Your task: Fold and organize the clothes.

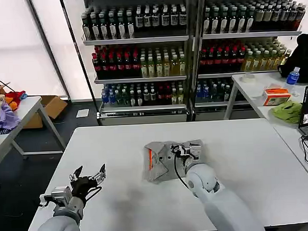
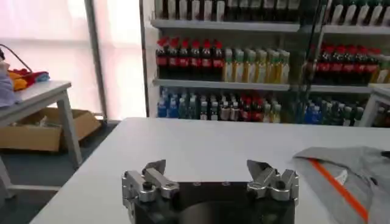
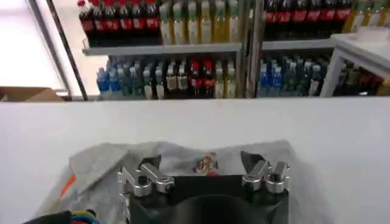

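While the left tool (image 1: pixel 89 178) hovered spread over the bare worktop (image 1: pixel 258 157), the right tool (image 1: pixel 185 151) hung spread above the folded grey shirt (image 1: pixel 161 164).

No legible text, labels or numbers; bottle labels (image 1: pixel 141 65) too small.

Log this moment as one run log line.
shirt: folded, table centre | right gripper: open, over shirt | left gripper: open, idle beside it

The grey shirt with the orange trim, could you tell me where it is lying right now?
In the head view the folded grey shirt lies near the middle of the white table, directly under the open right pincer, with the left pincer well off to its left.
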